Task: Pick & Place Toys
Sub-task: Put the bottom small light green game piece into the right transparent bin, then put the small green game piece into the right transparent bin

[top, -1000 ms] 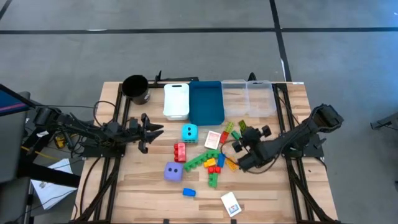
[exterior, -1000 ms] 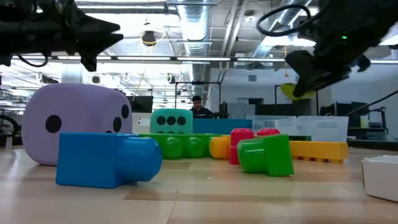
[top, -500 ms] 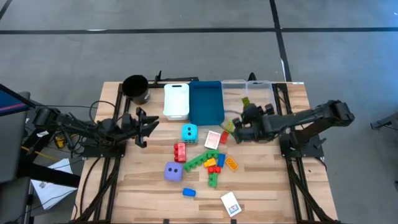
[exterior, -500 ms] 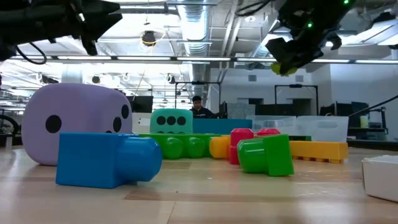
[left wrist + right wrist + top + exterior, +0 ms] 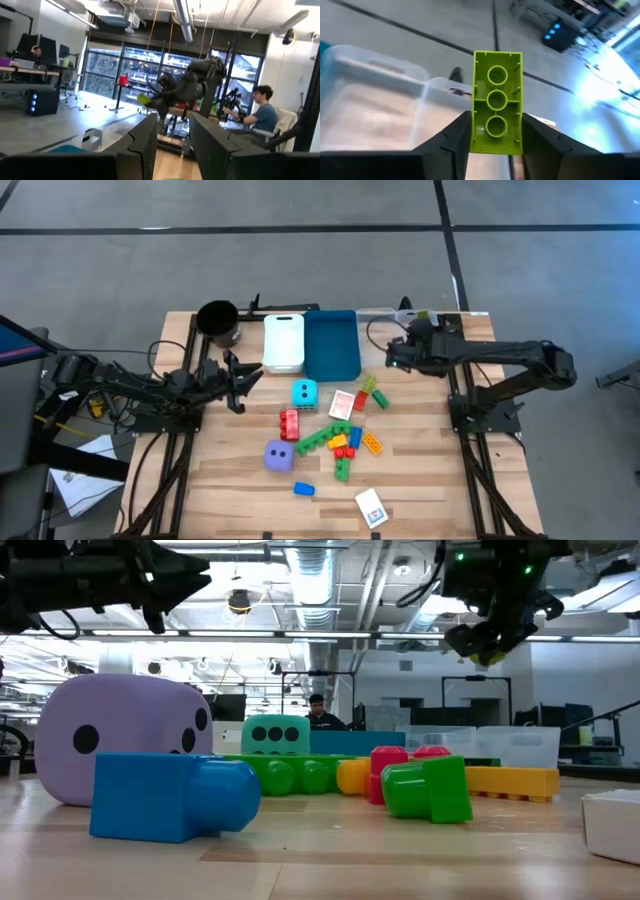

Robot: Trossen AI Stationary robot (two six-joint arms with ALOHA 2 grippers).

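Observation:
My right gripper (image 5: 418, 323) is shut on a lime-green brick (image 5: 497, 100) and holds it in the air above the clear bins (image 5: 372, 330) at the table's far edge. The other toys lie mid-table: a cyan die (image 5: 304, 392), a purple die (image 5: 279, 456), a red brick (image 5: 290, 423), green bricks (image 5: 325, 437), a blue brick (image 5: 303, 489) and a card (image 5: 343, 403). My left gripper (image 5: 245, 380) hovers left of the cyan die, open, with nothing between its fingers (image 5: 145, 145). My right gripper pinches the lime brick's two long sides (image 5: 475, 132) between its two fingers, at the end nearest the wrist. The brick runs along the fingers and sticks out past their tips. Its hollow underside faces the wrist camera. It is lifted clear of the table.
A black cup (image 5: 218, 322), a white bin (image 5: 283, 340) and a blue bin (image 5: 331, 343) stand in a row along the far edge, left of the clear bins. Another card (image 5: 371, 507) lies near the front edge. A person sits in the room behind the table.
My right gripper has risen from the toy pile and swung toward the table's far edge, carrying the lime brick over the clear bins. My left gripper has risen a little and tipped upward.

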